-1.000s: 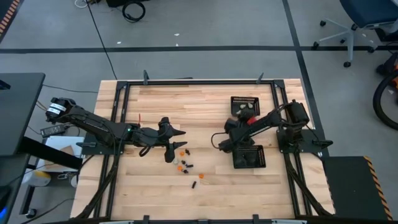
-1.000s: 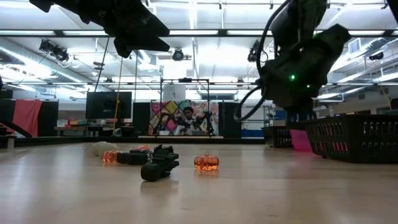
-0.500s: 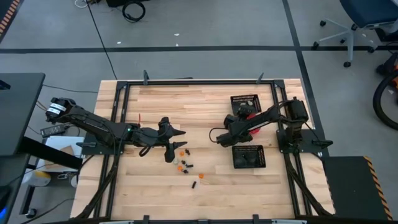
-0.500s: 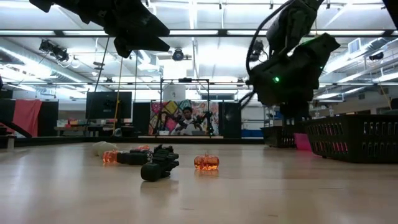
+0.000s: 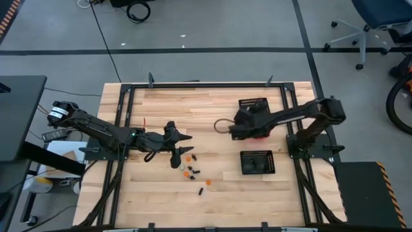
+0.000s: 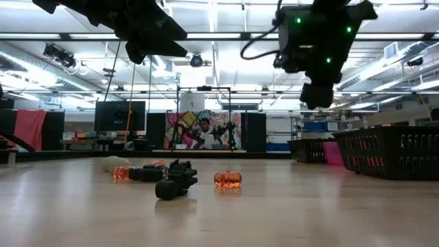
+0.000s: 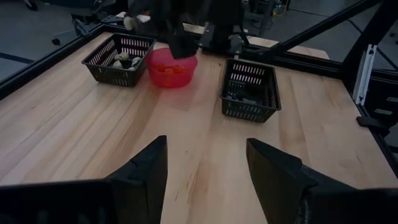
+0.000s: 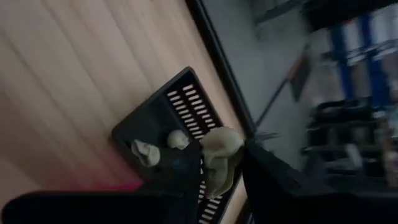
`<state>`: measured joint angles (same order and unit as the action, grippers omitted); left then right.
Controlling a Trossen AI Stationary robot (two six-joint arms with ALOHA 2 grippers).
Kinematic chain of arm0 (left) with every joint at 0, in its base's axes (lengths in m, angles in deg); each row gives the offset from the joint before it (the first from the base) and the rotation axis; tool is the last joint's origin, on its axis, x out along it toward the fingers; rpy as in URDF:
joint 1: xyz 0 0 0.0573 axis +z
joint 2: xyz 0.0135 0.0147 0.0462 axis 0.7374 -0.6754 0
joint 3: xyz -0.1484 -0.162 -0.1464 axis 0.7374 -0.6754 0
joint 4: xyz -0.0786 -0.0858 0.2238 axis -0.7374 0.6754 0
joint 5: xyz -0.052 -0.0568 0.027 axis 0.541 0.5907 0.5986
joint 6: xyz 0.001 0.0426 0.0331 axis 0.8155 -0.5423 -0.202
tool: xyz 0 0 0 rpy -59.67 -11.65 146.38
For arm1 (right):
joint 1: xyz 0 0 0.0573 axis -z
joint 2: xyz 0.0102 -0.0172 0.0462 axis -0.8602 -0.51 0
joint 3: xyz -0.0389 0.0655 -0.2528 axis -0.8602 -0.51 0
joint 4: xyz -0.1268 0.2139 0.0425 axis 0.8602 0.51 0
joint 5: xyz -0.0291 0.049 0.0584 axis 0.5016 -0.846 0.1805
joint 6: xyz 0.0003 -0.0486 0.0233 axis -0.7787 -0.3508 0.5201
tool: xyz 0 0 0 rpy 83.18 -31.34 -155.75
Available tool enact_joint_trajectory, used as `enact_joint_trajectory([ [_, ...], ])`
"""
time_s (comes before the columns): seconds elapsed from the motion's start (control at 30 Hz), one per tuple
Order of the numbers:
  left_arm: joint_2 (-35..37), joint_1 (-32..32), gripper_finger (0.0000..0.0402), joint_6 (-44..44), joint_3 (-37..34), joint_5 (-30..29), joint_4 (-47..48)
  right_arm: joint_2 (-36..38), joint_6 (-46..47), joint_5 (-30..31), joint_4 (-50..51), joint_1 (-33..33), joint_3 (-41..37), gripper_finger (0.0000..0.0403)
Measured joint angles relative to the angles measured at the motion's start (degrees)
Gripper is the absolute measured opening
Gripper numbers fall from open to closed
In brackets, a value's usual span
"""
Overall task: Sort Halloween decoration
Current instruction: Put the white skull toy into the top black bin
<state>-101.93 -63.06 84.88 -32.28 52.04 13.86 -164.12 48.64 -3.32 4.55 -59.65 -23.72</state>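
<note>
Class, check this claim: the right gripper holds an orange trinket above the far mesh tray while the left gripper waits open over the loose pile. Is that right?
Not quite. The trinket in the right gripper is pale cream, not orange, as the right wrist view shows. The rest holds: it hangs above the far mesh tray, and the left gripper waits open over the loose pile.

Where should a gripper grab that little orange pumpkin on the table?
Probably across the round middle of the pumpkin, coming from straight above: it sits low on the table, with black trinkets close beside it.
</note>
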Motion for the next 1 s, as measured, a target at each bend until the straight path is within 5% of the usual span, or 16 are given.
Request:
enact_joint_trajectory([
  [0.5,0.0,0.0,0.0192,0.5,0.0,0.0,0.0,6.6,-11.3,-29.0,-8.0,19.7,0.0,0.0110],
  [1.0,0.0,0.0,0.0192,0.5,0.0,0.0,0.0,6.6,-14.6,-41.4,-9.4,31.5,0.0,0.0110],
])
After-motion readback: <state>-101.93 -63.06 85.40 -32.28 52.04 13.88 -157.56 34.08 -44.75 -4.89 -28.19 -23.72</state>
